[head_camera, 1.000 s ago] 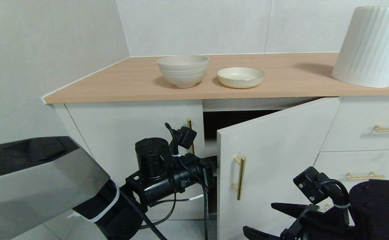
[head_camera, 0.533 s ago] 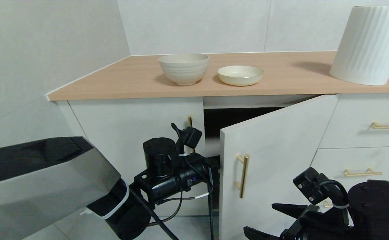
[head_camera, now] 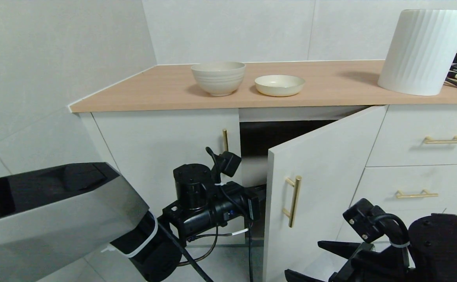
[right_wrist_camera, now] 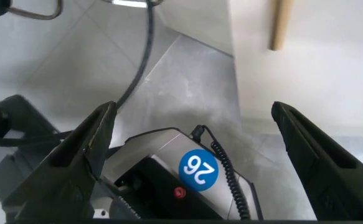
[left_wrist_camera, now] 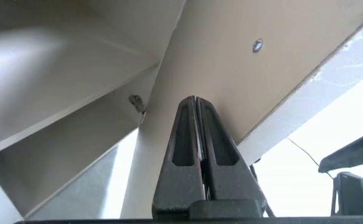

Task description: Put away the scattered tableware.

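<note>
Head view: a ribbed bowl (head_camera: 218, 78) is sitting on the wooden counter (head_camera: 338, 84) near 12 o'clock, with a shallow dish (head_camera: 279, 85) at its 3 o'clock side. The cupboard door (head_camera: 318, 168) below is standing open. The right gripper (head_camera: 311, 260) is hanging at 5 o'clock.

Left wrist view: the left gripper (left_wrist_camera: 195, 124) is squeezing its jaws tight together beside the door's inner side.

Right wrist view: the right jaws are gaping wide above the floor tiles (right_wrist_camera: 187, 68).

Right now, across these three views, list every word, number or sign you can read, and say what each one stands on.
"26", in white, on a round blue sticker stuck to the grey housing in the right wrist view.
No other text: the bowl, dish, cabinet door and ribbed white container carry no print.
</note>
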{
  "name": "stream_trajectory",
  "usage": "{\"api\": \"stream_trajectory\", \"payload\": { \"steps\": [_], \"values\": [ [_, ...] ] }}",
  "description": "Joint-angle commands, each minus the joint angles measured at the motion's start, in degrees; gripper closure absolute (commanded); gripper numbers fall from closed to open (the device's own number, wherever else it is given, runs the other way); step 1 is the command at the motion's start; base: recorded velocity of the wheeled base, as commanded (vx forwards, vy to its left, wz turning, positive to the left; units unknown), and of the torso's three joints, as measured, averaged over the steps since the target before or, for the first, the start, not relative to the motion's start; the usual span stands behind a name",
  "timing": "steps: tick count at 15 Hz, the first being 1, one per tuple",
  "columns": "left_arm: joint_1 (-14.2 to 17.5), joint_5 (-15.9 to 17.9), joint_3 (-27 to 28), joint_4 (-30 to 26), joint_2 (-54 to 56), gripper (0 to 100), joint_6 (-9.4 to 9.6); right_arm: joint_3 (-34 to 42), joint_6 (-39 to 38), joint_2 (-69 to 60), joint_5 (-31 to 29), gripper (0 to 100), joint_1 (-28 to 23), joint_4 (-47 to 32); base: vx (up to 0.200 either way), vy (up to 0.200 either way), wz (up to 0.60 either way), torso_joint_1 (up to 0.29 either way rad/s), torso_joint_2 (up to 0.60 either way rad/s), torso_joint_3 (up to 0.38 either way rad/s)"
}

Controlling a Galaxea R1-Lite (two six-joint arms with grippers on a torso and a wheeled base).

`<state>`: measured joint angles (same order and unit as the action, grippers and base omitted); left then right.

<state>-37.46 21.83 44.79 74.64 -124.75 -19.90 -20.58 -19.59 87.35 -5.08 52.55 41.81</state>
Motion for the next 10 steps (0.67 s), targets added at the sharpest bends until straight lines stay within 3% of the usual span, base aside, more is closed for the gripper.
{"api": "stream_trajectory", "payload": {
  "steps": [1, 3, 10],
  "values": [
    [-0.07, -0.12, 0.30, -0.02, -0.32, 100, -0.06, 0.01, -0.01, 0.19, -0.01, 0, 0.00, 0.02, -0.200, 0.000, 0.00, 0.007, 0.01, 0.002],
    [-0.24, -0.39, 0.65, 0.15, -1.29, 100, -0.06, 0.01, -0.01, 0.11, -0.01, 0, 0.00, 0.02, -0.200, 0.000, 0.00, 0.007, 0.01, 0.002],
    [-0.24, -0.21, 3.99, -0.02, -4.28, 100, 0.03, 0.01, -0.01, 0.19, -0.01, 0, 0.00, 0.02, 0.000, 0.000, 0.00, 0.000, 0.00, 0.000]
  ]
}}
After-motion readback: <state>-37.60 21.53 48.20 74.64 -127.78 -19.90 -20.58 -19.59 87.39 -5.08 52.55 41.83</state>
